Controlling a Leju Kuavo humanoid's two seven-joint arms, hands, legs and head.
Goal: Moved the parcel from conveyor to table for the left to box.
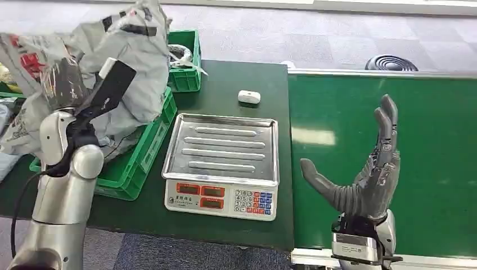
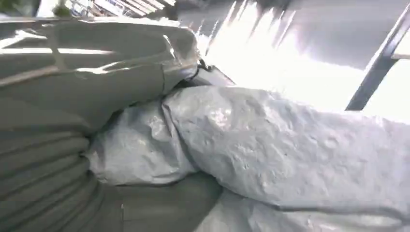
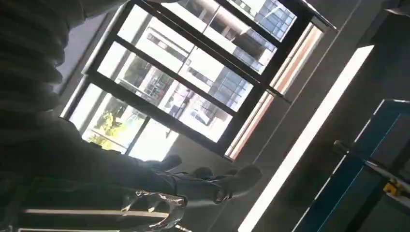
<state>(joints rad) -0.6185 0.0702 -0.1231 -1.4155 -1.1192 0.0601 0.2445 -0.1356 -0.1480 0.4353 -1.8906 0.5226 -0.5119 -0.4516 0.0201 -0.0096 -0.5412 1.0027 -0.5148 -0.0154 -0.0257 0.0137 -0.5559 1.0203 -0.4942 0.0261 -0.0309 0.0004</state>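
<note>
A crumpled grey plastic parcel (image 1: 132,62) with red and black print hangs above the green crate (image 1: 135,163) at the table's left. My left arm reaches up into it, and in the left wrist view my left hand (image 2: 72,96) grips the parcel (image 2: 290,145), whose grey film presses against the thumb. The fingers are hidden by the bag. My right hand (image 1: 368,169) stands open over the green conveyor belt (image 1: 427,124), fingers pointing up and thumb spread, with nothing in it. In the right wrist view its fingers (image 3: 212,186) stand out against a window.
A silver weighing scale (image 1: 222,163) with an empty pan sits mid-table, beside the crate. A second green crate (image 1: 185,56) stands at the back. A small white object (image 1: 248,97) lies on the dark green table (image 1: 225,79) behind the scale. More grey bags are piled at far left.
</note>
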